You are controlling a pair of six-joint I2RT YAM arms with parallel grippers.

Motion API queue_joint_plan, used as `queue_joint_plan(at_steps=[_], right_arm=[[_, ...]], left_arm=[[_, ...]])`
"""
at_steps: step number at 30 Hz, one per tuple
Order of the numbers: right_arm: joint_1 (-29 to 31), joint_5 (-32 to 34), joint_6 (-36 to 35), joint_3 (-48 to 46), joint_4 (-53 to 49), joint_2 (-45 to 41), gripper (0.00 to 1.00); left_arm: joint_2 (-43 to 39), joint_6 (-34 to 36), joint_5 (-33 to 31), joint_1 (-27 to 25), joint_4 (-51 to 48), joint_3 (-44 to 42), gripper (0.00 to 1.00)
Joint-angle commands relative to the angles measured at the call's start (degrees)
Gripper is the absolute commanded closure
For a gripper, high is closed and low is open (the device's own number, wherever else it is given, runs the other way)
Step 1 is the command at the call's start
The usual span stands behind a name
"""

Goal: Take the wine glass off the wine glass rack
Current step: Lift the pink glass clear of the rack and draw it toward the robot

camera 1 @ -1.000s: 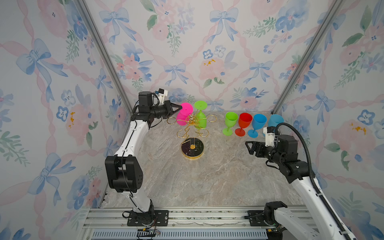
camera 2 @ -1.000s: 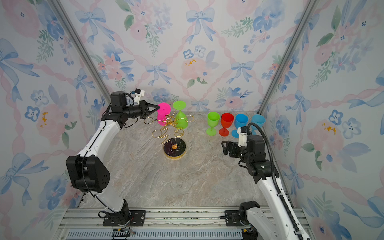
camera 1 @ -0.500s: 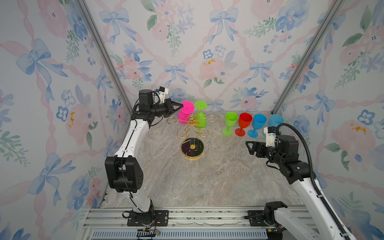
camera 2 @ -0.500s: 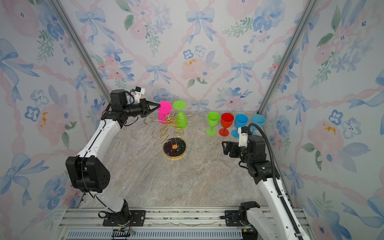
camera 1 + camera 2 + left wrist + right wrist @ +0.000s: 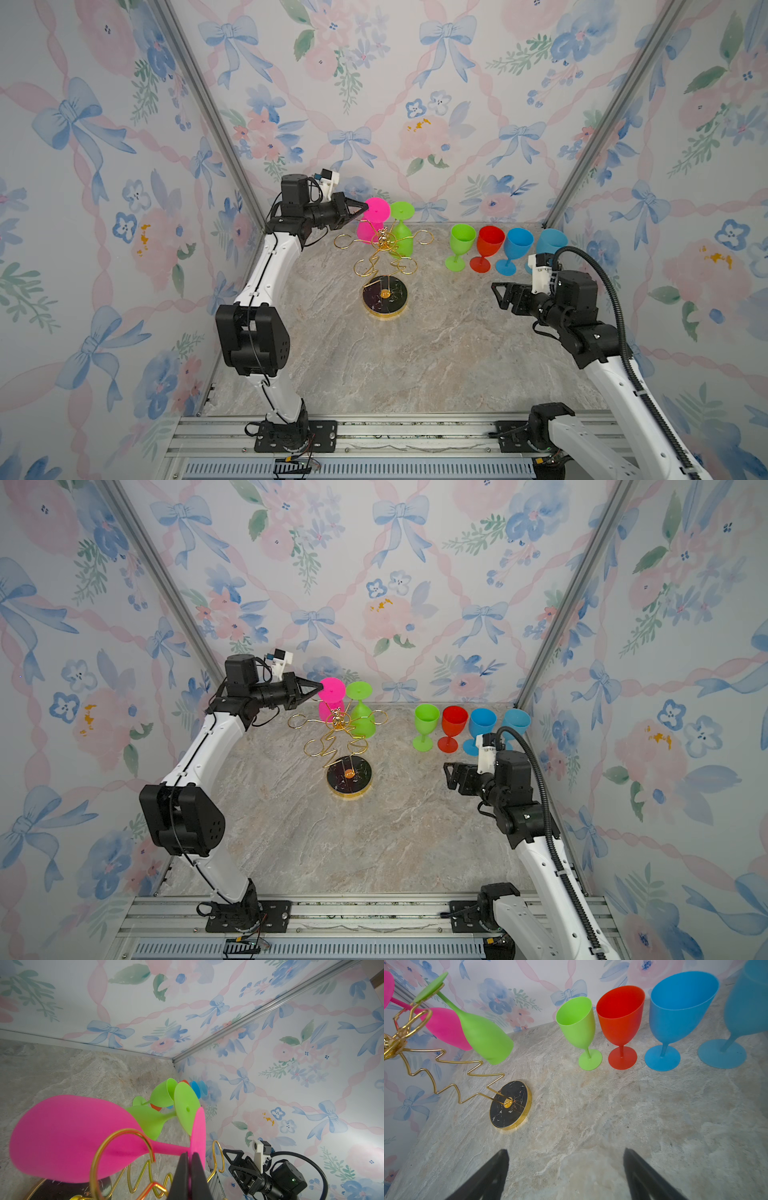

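Your left claw point(image 5: 189, 1154) stays pinched shut on the foot of the pink glass point(image 5: 62, 1136), barely raised this past second. The glass still hangs on the rack point(image 5: 376, 303). Your right claw point(image 5: 564, 1153) gapes wide, empty.

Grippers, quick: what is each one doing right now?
Left gripper: closed on the foot of the pink glass.
Right gripper: open, holding nothing.

pink wine glass point(image 5: 376, 212) hanging inverted, gold rack point(image 5: 384, 296) upright
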Motion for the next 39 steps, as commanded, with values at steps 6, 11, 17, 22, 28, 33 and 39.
queue_joint_plan(at_steps=[6, 11, 17, 22, 28, 33, 39], right_arm=[[0.5, 0.05, 0.36, -0.67, -0.01, -1.07, 0.11], [0.51, 0.09, 0.4, -0.78, 0.05, -1.09, 0.11], [0.5, -0.04, 0.37, -0.77, 0.13, -0.85, 0.11], [0.51, -0.08, 0.39, -0.92, 0.14, -0.59, 0.11], [0.52, -0.17, 0.47, -0.95, 0.35, -0.52, 0.11], [0.53, -0.26, 0.49, -0.95, 0.25, -0.59, 0.11], [0.6, -0.34, 0.67, -1.24, 0.22, -0.98, 0.11]], left_arm=[[4.9, -1.78, 0.67, 0.23, 0.9, 7.64, 1.0], [6.47, -2.05, -0.31, 2.15, 0.91, 10.15, 1.0], [5.54, -1.75, -0.96, 6.13, 0.91, 10.55, 1.0], [2.48, -0.5, -3.63, 10.54, 0.91, 8.52, 1.0], [-1.43, 1.4, -4.98, 12.41, 0.91, 7.16, 1.0], [-4.62, 3.95, -5.26, 12.32, 0.88, 6.91, 1.0], [-10.72, 7.82, -7.89, 12.14, 0.86, 3.15, 1.0]])
